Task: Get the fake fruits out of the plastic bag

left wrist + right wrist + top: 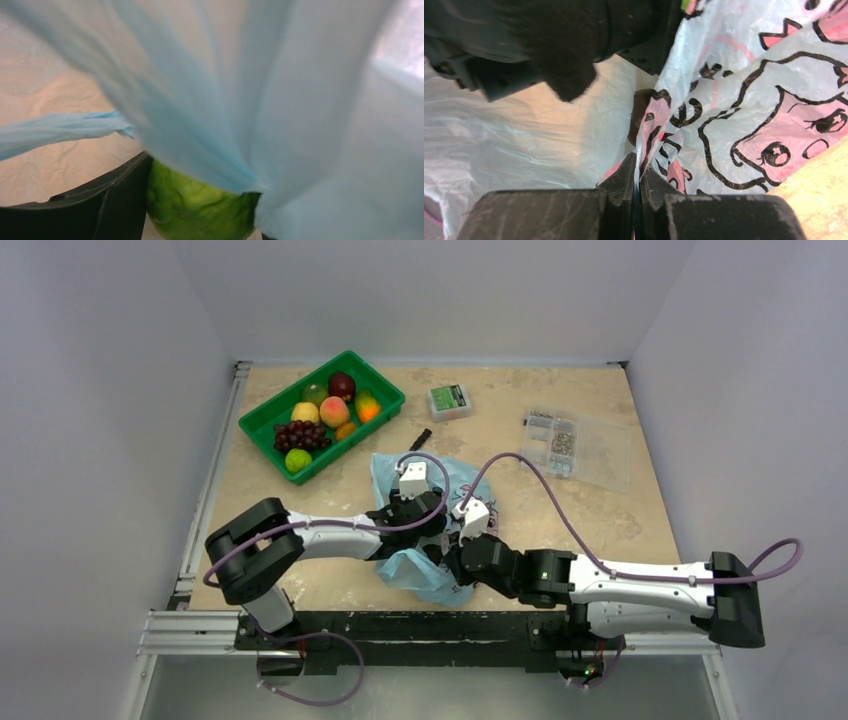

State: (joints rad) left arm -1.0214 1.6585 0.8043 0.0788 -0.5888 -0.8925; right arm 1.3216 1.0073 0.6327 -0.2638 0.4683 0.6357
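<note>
At table centre, the plastic bag (420, 575) is being pinched by the fully closed right gripper (638, 200) while a green fruit (200, 210) inside is being straddled by the left gripper (428, 512), whose grip cannot be confirmed, a firm squeeze before slow withdrawal toward the green tray (355, 440) at eleven o'clock being advised.

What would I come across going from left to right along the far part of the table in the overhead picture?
Green tray holding fake fruits → small black object → green-topped box → clear compartment box.
</note>
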